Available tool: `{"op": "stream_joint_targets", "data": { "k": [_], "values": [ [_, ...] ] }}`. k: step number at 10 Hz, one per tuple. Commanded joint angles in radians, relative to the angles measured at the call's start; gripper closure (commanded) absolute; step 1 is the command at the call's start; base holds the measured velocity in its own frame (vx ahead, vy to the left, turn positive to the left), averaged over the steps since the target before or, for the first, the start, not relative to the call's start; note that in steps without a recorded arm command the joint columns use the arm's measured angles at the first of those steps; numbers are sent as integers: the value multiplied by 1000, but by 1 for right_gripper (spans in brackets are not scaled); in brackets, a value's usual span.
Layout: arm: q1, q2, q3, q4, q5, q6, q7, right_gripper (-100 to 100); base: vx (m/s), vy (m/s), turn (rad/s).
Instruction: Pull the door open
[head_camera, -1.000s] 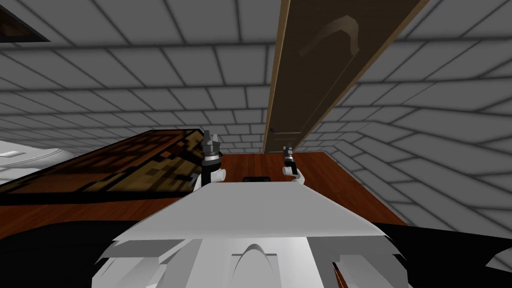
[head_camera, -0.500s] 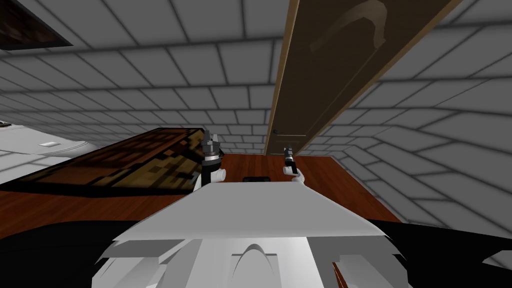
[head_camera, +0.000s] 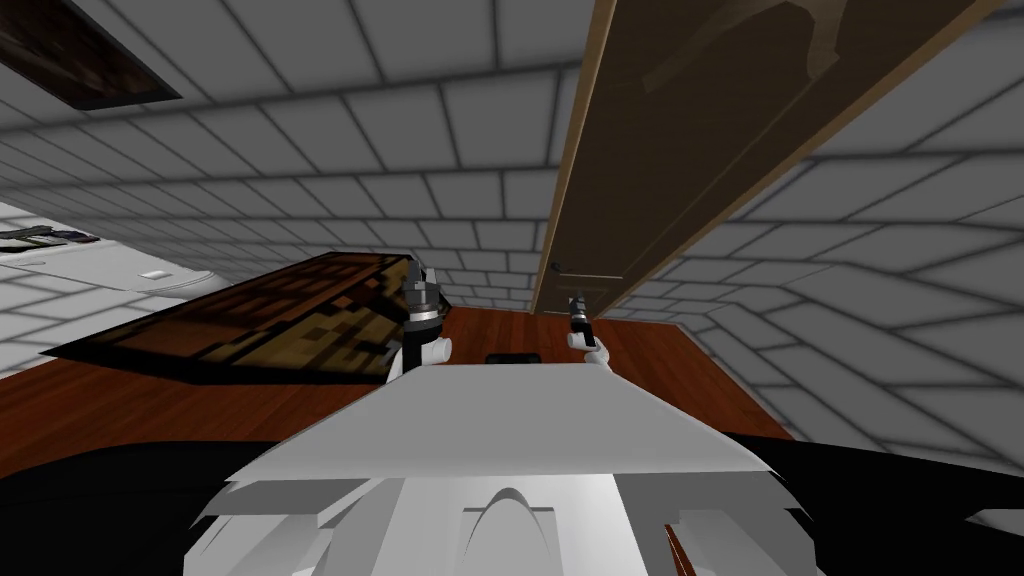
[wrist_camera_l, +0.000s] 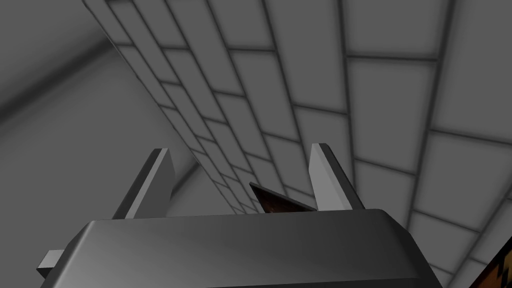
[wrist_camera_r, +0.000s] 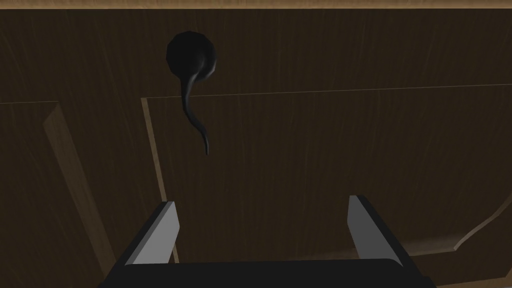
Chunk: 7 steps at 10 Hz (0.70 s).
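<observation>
A tall dark brown panelled door (head_camera: 640, 170) stands in the grey tiled wall ahead of me, its small dark handle (head_camera: 555, 266) near its left edge. My right gripper (head_camera: 576, 303) hangs just short of the door, below and right of the handle. In the right wrist view the door (wrist_camera_r: 325, 150) is close, and the black curved lever handle (wrist_camera_r: 192, 80) lies beyond the open right gripper (wrist_camera_r: 262, 220), nearer its left finger, not between the fingers. My left gripper (head_camera: 420, 275) is raised over the box-like table; in its wrist view the left gripper (wrist_camera_l: 240, 172) is open and holds nothing.
A brown patterned box-like table stands on the red-brown wood floor (head_camera: 650, 360) to my left. Grey tiled walls (head_camera: 860, 300) close in on the right and meet the door wall in a corner. A white fixture (head_camera: 90, 265) stands at the far left.
I have moved closer to the door and turned a little: door and wall have grown and shifted right. My left arm holds the same pose, while my right arm has shifted slightly.
</observation>
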Motion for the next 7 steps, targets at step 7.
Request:
{"op": "stream_joint_targets", "data": {
  "k": [7],
  "values": [
    [-76,-26,-21,178,-13,-16,-13,-100,76,-47,104]
  ]
}}
